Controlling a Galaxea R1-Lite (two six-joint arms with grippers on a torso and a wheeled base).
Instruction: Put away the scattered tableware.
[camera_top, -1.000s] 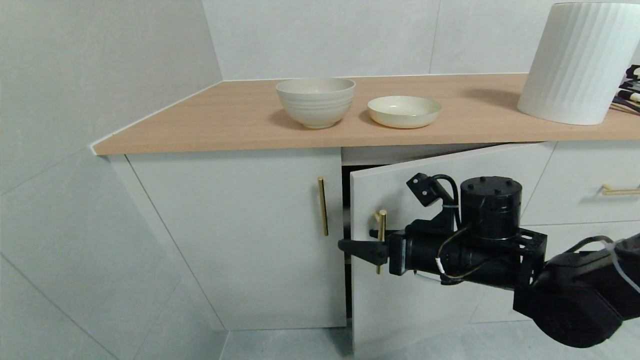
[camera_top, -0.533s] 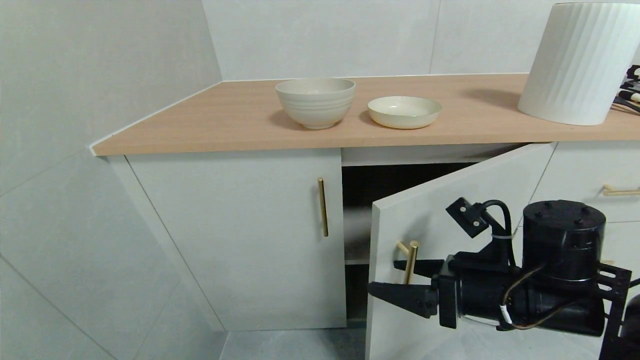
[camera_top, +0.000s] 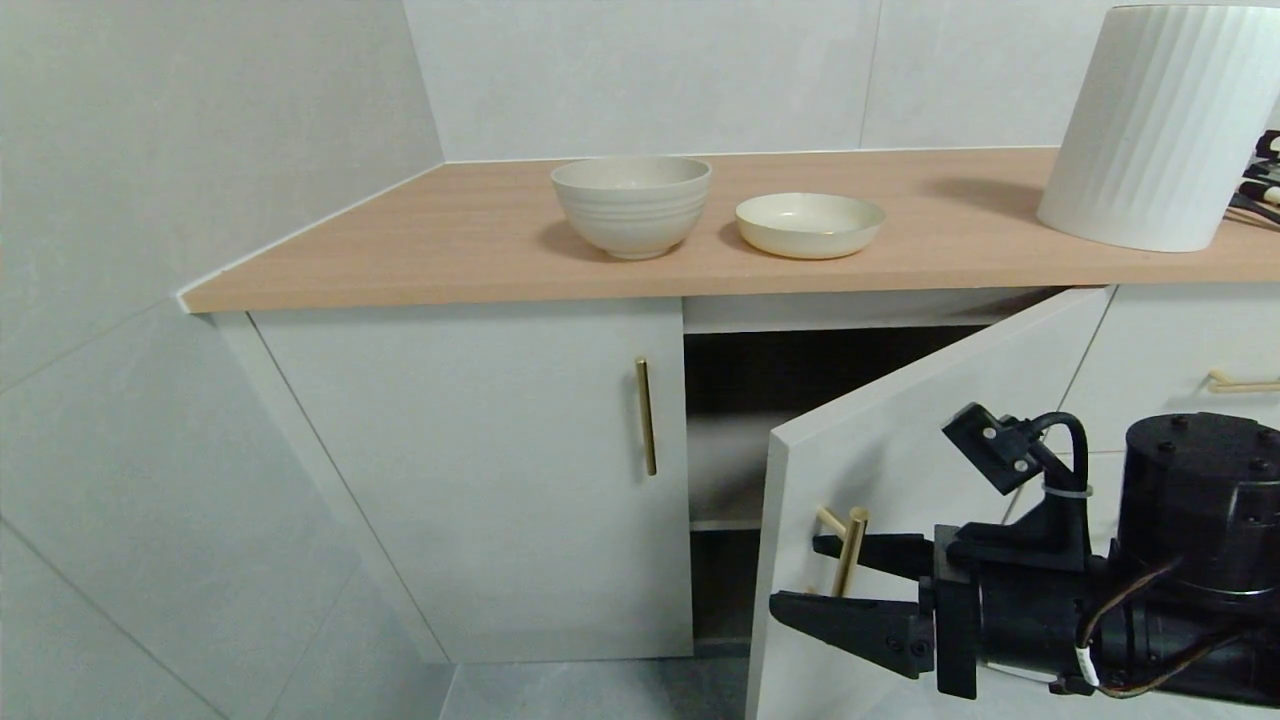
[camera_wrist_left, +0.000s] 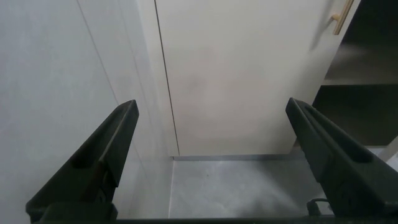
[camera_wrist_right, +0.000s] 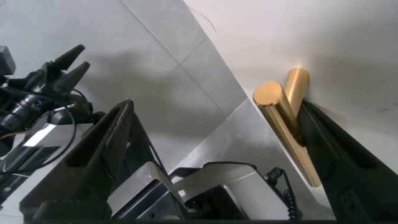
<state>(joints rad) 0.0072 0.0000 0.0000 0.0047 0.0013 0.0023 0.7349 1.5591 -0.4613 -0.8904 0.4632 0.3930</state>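
the left gripper (camera_wrist_left: 211, 107) hangs low in front of the cupboard under the counter's left part, facing the shut left door (camera_wrist_left: 249, 74) and the floor (camera_wrist_left: 236, 186). its two fingers (camera_wrist_left: 106, 155) stand wide apart with nothing between them.

the counter (camera_top: 420, 255) is a wooden top running from the wall corner off to the right. on the counter, left of its middle, a cream bowl (camera_top: 631, 205) sits upright. just to the right of it, also on the counter and not touching it, lies a shallow cream plate (camera_top: 809, 224). both are near the counter's front edge.

under the counter, below the bowl, the left handle (camera_top: 647, 416) stands upright by the left door's right edge. below the plate the cupboard is open, a dark space with a pale shelf (camera_top: 725, 470) inside. the right door (camera_top: 920, 420), hinged under the counter farther right, is swung out toward the camera.

the right handle (camera_top: 852, 548) sits between the fingers of the right gripper (camera_top: 795, 574), below the counter's front. the gripper is spread wide and not clamped. in the right wrist view the handle lies against one finger (camera_wrist_right: 348, 168) and well apart from the other.

at the counter's right end stands a tall white ribbed tub (camera_top: 1160, 125). under the counter there is a drawer front with a brass pull (camera_top: 1240, 381).
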